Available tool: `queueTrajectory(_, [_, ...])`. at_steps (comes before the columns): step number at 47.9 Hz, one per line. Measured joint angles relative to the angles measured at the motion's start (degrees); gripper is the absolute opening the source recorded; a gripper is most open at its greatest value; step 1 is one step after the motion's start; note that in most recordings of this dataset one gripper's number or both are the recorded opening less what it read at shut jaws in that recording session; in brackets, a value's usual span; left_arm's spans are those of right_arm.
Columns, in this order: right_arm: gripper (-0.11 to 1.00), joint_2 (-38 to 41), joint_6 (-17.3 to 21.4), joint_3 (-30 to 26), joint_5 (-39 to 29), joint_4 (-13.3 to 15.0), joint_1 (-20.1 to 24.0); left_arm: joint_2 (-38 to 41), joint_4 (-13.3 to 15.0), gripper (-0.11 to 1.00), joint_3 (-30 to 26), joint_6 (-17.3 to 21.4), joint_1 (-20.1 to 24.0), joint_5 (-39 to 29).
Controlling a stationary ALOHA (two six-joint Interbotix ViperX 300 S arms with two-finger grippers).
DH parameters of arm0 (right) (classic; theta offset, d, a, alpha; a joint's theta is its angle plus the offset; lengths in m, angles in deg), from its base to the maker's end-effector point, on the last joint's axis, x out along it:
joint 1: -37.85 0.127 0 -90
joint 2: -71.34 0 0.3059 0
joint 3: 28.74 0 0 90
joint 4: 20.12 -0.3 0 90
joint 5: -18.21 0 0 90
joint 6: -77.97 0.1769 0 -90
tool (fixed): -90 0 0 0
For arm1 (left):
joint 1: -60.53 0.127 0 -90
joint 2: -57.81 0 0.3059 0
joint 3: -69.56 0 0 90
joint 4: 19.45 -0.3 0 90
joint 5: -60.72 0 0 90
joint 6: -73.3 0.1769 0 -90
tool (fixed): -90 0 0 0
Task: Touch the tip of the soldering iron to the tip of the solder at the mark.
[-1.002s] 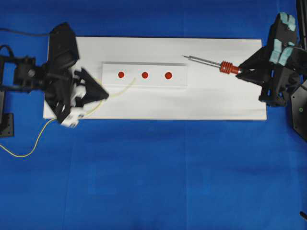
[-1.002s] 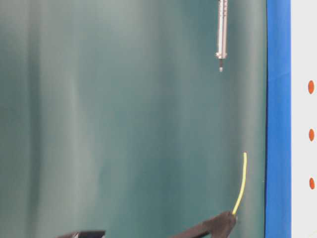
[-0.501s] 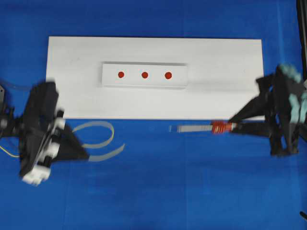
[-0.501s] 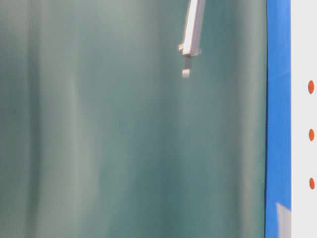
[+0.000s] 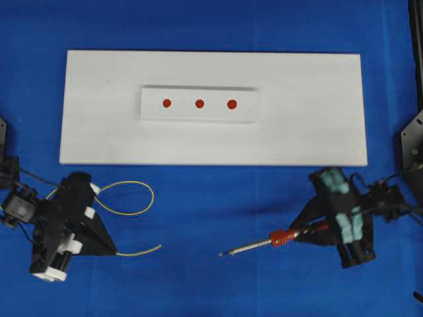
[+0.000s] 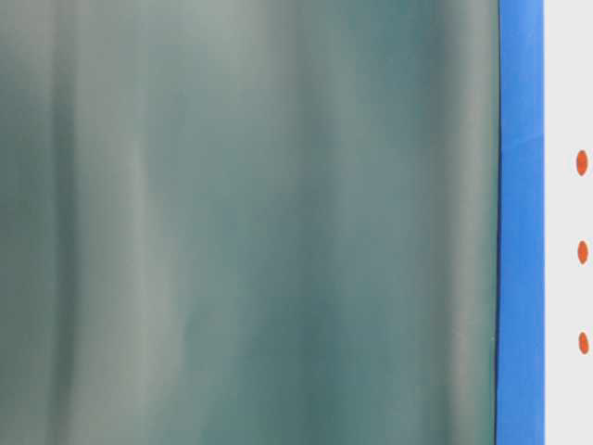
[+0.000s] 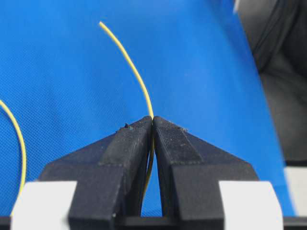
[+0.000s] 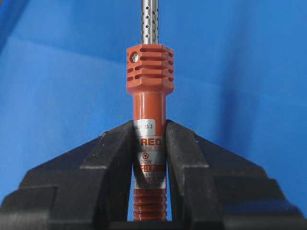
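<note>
Soldering iron (image 5: 274,239) 1, right end effector (image 5: 310,231) clamped | solder (image 5: 125,198) 1, left end effector (image 5: 114,251) pinching | red marks 3

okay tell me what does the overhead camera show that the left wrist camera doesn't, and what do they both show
Only the overhead view shows the white board with its raised strip bearing three red dots, plus the right gripper holding the soldering iron over the blue cloth, well below the board.

Only the left wrist view shows the jaws close up, pinched shut on the thin wire.

Both show the left gripper clamping the yellow solder, its free end curving out past the jaws over blue cloth.
</note>
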Motion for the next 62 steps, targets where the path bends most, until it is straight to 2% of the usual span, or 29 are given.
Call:
queueTrajectory(12, [0.07,8.44,0.00,-1.58,2.81,-1.49,1.23,5.80,0.00,0.03,-1.23,4.92,-0.18,0.00])
queueTrajectory(29, [0.07,9.32,0.00,-2.02,2.29,-1.58,1.23,6.24,0.00,0.03,-1.32,5.27,-0.18,-5.01])
queueTrajectory(32, [0.14,9.40,0.00,-2.37,1.76,-1.58,1.23,6.24,0.00,0.04,-1.58,4.75,-0.09,-6.68])
queueTrajectory(36, [0.36,9.76,0.00,-2.99,1.32,-1.67,1.32,6.24,0.00,0.05,-2.02,3.60,-0.09,-9.05])
queueTrajectory(38, [0.48,9.93,0.00,-3.34,1.23,-1.67,1.32,6.24,0.00,0.10,-2.11,2.90,-0.09,-9.93])
queueTrajectory(40, [0.61,10.02,0.00,-3.60,1.14,-1.67,1.23,6.15,0.00,0.19,-2.29,2.29,-0.18,-10.55])
queueTrajectory(44, [0.85,10.02,0.00,-4.04,1.05,-1.67,1.05,6.24,0.00,0.44,-2.46,1.76,-0.09,-10.99])
queueTrajectory(46, [0.91,10.02,0.00,-4.22,1.05,-1.67,0.88,6.24,0.00,0.59,-2.55,1.76,-0.18,-11.07])
queueTrajectory(51, [0.88,9.58,-0.09,-4.31,0.44,-1.58,0.62,6.06,0.00,0.85,-2.64,2.02,-0.26,-11.34])
queueTrajectory(62, [0.86,2.11,-0.79,-5.54,-6.77,-0.79,-0.53,-0.18,0.00,0.82,-2.64,2.81,-0.35,-15.12])
